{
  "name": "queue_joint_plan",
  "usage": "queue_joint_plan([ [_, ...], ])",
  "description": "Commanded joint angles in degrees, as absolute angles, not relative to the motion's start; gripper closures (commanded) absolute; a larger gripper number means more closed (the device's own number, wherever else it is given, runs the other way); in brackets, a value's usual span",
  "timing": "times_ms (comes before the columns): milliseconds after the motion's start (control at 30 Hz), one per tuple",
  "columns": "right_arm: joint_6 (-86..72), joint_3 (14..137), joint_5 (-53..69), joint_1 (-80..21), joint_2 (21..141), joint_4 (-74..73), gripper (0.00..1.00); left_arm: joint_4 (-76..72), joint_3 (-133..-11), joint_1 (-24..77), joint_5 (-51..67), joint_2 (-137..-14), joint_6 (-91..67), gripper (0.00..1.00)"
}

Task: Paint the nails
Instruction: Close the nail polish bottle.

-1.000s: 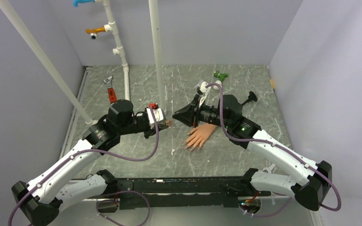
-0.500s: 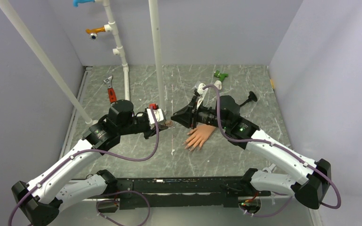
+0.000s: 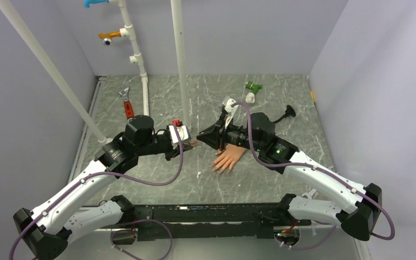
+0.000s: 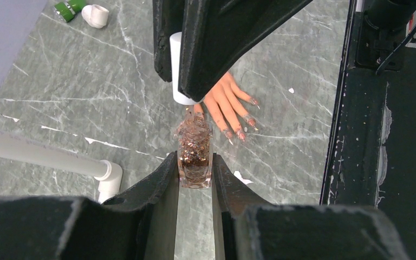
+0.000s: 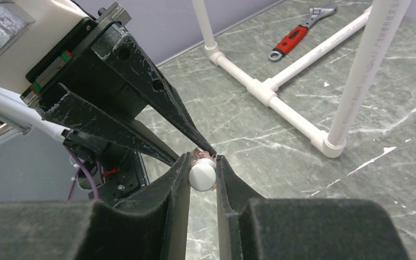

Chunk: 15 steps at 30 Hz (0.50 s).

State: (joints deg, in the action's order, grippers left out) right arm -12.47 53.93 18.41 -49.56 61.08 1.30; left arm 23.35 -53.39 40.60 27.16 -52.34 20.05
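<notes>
Left wrist view, item one: my left gripper (image 4: 194, 162) is closed to a narrow gap on a small glitter bottle (image 4: 195, 143). One pad bears on each side, and the bottle is held off the table (image 3: 249, 184) with its mouth pointing toward my right gripper.

Right wrist view, item two: my right gripper (image 5: 202, 158) is likewise drawn in, its pads pinching a white cap (image 5: 202, 175) between them. The two grippers meet tip to tip above the table. The cap sits right at the bottle's mouth, but whether the two are joined or just apart I cannot tell.

The mannequin hand (image 4: 222, 97) lies flat on the table beneath and just beyond the cap, on my right arm's side. Its fingers are spread and point toward the arm bases. The nails (image 4: 242, 132) read darker than the peach skin on the fingertips that show; part of the hand is hidden behind my right gripper.

Further out, on the far left, a red-handled wrench (image 3: 126, 104) lies beside a white pipe frame (image 3: 143, 81). Near the back wall, a green piece (image 3: 254, 86) and a small white piece (image 3: 250, 97) lie just beside each other, well apart from the mannequin hand.
</notes>
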Motion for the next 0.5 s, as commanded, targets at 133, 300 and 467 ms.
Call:
queue_joint_plan([
  [133,-11.9,53.6,17.1,-49.9,58.8,0.5,1.0,19.6,-55.1,40.9,27.6,-51.6,19.6,1.0],
  [300,-12.3,53.6,17.8,-50.2,59.6,1.2,1.0,19.6,-55.2,40.9,27.6,-51.6,19.6,1.0],
  [467,-12.2,53.9,17.9,-50.6,60.6,1.7,1.0,19.7,-55.2,40.9,27.8,-51.6,19.7,1.0],
])
